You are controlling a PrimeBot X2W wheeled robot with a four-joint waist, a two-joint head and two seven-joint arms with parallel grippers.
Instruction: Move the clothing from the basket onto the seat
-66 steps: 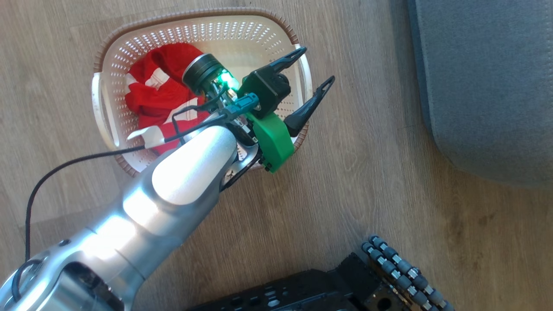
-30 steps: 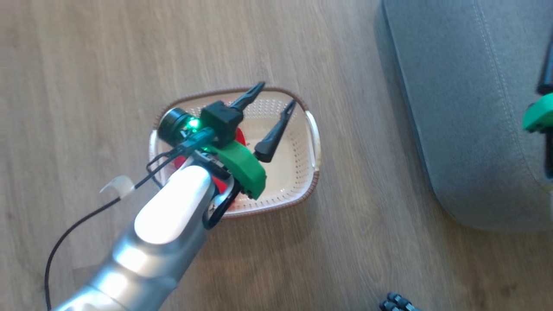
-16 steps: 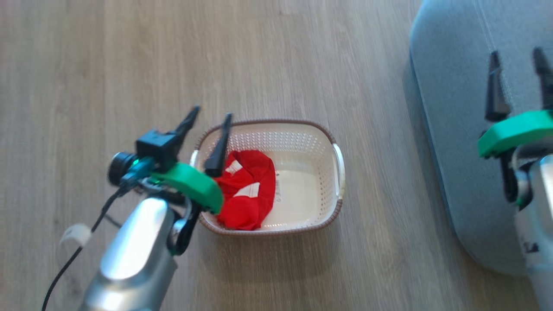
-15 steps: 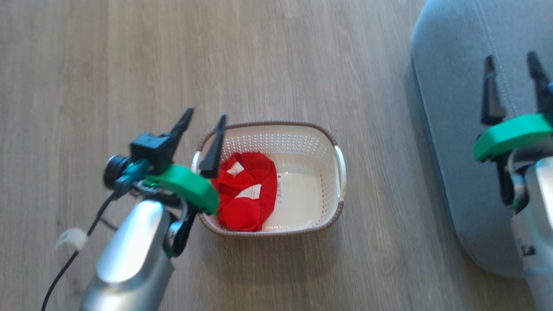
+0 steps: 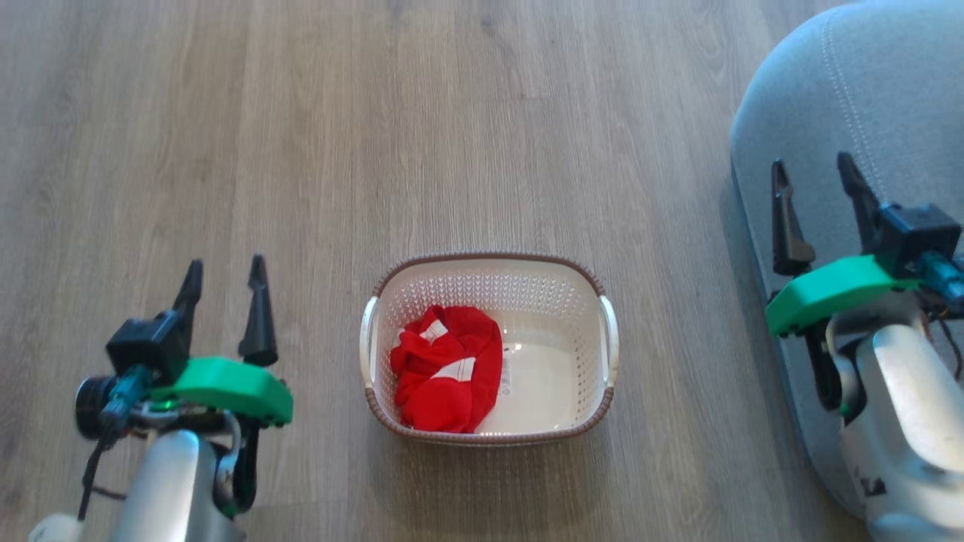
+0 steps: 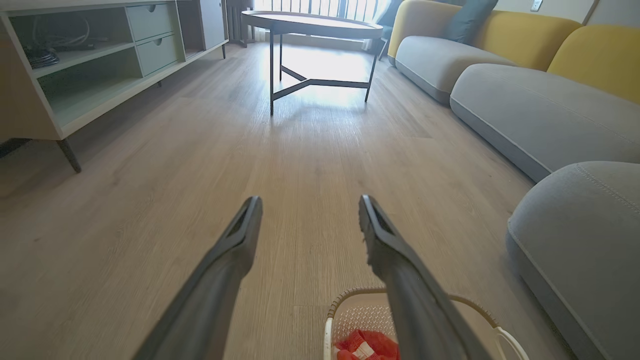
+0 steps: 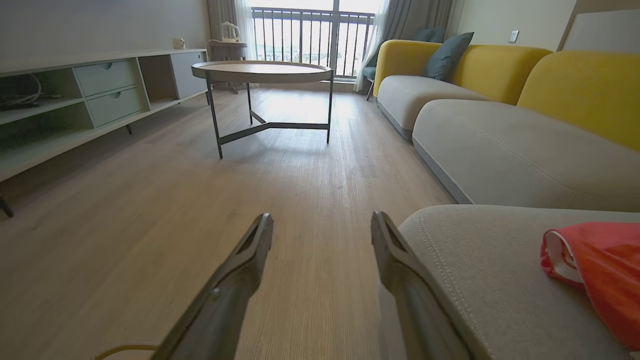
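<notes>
Partly done. One red garment [image 7: 595, 270] lies on the grey seat [image 7: 500, 280], frame right. Red-and-white clothing [image 5: 448, 376] sits in the basket [image 5: 489, 260], frame centre, not yet moved. Left gripper [image 5: 226, 262] and right gripper [image 5: 810, 160] are both spread wide and empty.

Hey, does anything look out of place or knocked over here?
Nothing stands out. The basket sits upright on the floor, red clothing bunched in its left half, and another red piece lies on the seat.
</notes>
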